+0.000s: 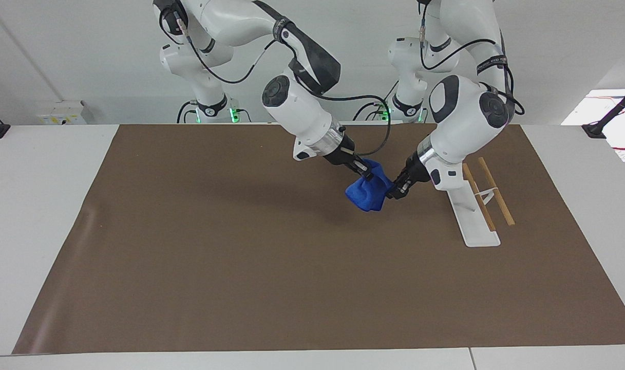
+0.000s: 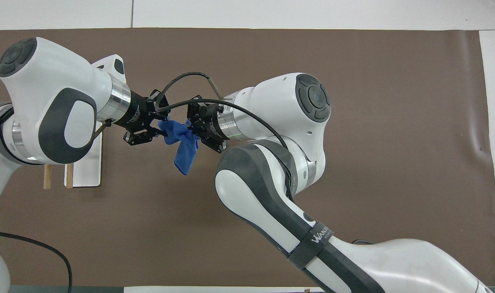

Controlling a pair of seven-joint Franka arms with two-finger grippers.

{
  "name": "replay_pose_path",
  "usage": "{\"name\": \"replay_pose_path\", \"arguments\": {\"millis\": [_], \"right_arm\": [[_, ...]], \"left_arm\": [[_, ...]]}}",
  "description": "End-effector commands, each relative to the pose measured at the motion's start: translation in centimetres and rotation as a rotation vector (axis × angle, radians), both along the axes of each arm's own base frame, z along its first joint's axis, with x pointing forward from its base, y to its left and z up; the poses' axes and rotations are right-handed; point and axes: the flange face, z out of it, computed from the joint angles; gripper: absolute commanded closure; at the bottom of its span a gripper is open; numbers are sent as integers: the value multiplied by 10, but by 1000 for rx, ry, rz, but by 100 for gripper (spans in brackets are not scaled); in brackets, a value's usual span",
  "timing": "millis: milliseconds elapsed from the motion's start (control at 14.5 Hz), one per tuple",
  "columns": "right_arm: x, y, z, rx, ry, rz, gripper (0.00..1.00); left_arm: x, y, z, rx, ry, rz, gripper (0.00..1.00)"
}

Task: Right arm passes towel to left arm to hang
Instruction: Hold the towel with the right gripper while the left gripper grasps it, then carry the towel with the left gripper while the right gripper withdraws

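So the right arm (image 1: 291,56) comes down over the middle of the brown mat (image 1: 214,257) with the right gripper (image 1: 366,173) pinched tight on the bunched-up towel (image 1: 367,192), which hangs in the air above the mat, one end dangling down. Next over, the left gripper (image 1: 394,192) is right at the towel's edge toward the left arm's end of the table, its fingers narrowed onto a corner of the cloth as far as I can see from above, so both grippers have a bit of it. The left arm (image 1: 461,113) bends in over the white rack base (image 1: 471,221) with its two wooden rails (image 1: 494,191), which sits on the mat just beside the handover spot.
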Motion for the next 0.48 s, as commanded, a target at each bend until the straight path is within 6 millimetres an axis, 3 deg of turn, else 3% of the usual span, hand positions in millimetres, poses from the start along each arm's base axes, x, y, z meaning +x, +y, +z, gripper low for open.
{"name": "replay_pose_path", "arguments": {"millis": [0,276,345,414], "right_arm": [[-3,-3,1,14,2,-14,100],[-3,-3,1,13,7,-14,100],[-3,-5,1,10,10,-10,55],[-1,-7,0,-2,-2,-4,1]], "left_arm": [[-7,4,10,0,24,30,100],[-12,16,41,-9,-21,39,100],[-12,18,46,-10,-35,41,100],[-12,19,49,-13,-49,38,100]]}}
